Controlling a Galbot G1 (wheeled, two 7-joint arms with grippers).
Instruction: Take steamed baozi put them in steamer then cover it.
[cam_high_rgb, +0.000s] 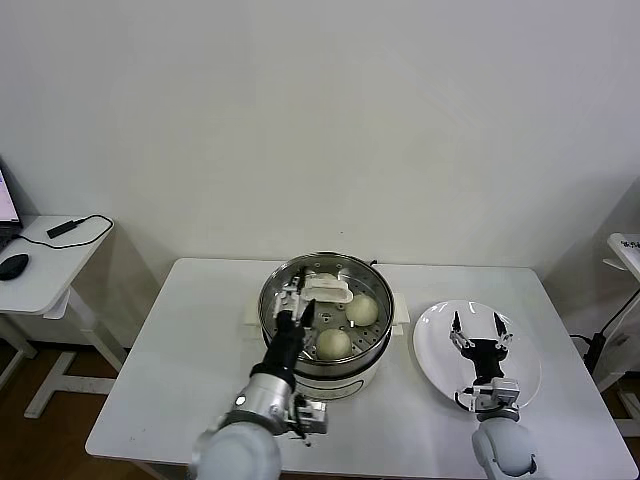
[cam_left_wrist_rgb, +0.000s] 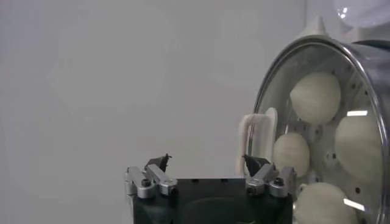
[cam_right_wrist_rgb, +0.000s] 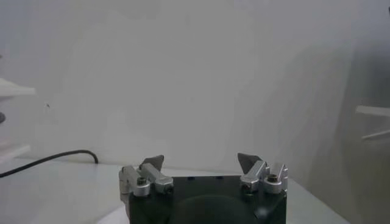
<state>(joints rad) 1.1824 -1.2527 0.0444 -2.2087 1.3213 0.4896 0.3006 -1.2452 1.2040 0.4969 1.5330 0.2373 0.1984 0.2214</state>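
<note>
The steel steamer (cam_high_rgb: 345, 378) stands mid-table with the clear glass cover (cam_high_rgb: 300, 330) lying on it. The cover's cream handle (cam_high_rgb: 327, 290) is at its centre. Several cream baozi show through the glass, two of them plainly (cam_high_rgb: 362, 310) (cam_high_rgb: 333, 343). My left gripper (cam_high_rgb: 298, 303) is open over the cover, just beside the handle and holding nothing. In the left wrist view the gripper (cam_left_wrist_rgb: 207, 159) is open, the handle (cam_left_wrist_rgb: 256, 137) is by one fingertip, and the baozi (cam_left_wrist_rgb: 315, 97) lie under the glass. My right gripper (cam_high_rgb: 477, 322) (cam_right_wrist_rgb: 201, 161) is open and empty above the white plate.
A flat white plate (cam_high_rgb: 440, 370) with nothing on it lies to the right of the steamer. The white table (cam_high_rgb: 190, 340) ends close in front. A side desk (cam_high_rgb: 40, 265) with a mouse and cable stands far left.
</note>
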